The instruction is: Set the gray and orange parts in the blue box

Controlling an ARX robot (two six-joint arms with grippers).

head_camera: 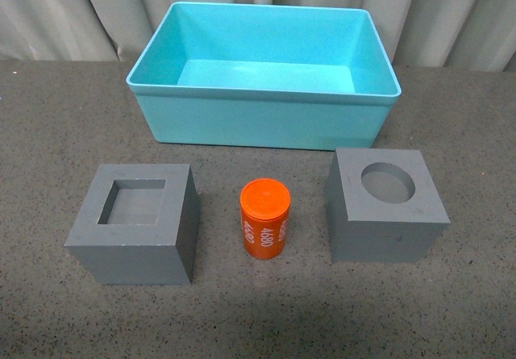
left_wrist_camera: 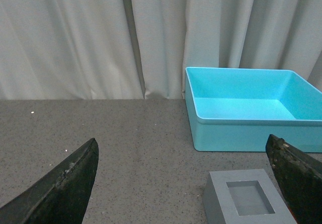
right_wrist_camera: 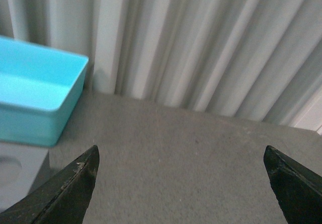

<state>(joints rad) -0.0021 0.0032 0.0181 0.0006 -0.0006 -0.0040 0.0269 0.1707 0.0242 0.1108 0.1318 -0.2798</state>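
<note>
Plastic, matt solids and cloth in front of you.
Your turquoise rectangular plastic bin (head_camera: pixel 266 123) looks smooth with a soft sheen. The matt grey cube with a square recess (head_camera: pixel 129 256) and the matt grey cube with a round recess (head_camera: pixel 387 244) show no shine. The small orange cylinder (head_camera: pixel 264 223) is smooth, faintly glossy. The dark grey tabletop (head_camera: pixel 64 133) looks speckled and grainy; the pale pleated curtain (head_camera: pixel 72 12) looks like cloth.

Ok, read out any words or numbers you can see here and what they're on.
"4680": white, on the side of the orange cylinder; a second print further round looks the same, partly turned away.
Nothing readable on the square-recess gray cube, the round-recess gray cube or the blue box.
</note>
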